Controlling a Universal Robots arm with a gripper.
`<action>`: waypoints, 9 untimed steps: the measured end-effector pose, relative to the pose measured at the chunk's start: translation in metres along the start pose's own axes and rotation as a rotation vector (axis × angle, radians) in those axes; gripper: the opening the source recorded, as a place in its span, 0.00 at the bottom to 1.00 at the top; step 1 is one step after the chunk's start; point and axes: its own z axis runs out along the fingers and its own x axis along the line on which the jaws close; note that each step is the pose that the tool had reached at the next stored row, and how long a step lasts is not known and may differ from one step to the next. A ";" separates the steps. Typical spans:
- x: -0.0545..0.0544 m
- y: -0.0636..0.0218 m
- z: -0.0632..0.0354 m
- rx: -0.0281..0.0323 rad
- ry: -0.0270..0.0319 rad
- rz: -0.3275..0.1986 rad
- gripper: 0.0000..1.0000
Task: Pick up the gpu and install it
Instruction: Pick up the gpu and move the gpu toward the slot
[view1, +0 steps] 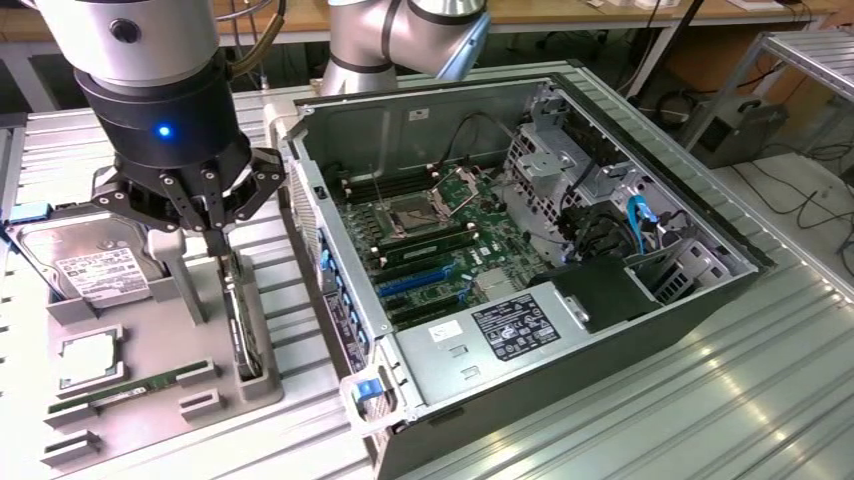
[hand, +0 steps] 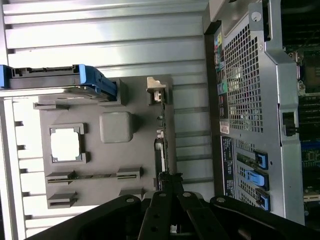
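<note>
Jaws pinched shut, seemingly on the top edge of the thin, dark, flat gpu card standing on edge in the grey moulded holder tray beside the open black computer case: pick-up in hand, and freeing it likely calls for a straight lift.

The exterior camera sits high and a little way off, looking down obliquely over my gripper, the grey tray and the open computer case. My wrist camera looks straight down, close in; both catch the tray, the upright gpu and the case's rear.
</note>
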 end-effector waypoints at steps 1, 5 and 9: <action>0.000 0.0000 0.0000 0.0000 0.0000 0.000 0.11; 0.000 0.0000 0.0000 0.0000 0.0001 0.000 0.11; 0.000 0.0000 0.0000 0.0000 0.0000 0.000 0.17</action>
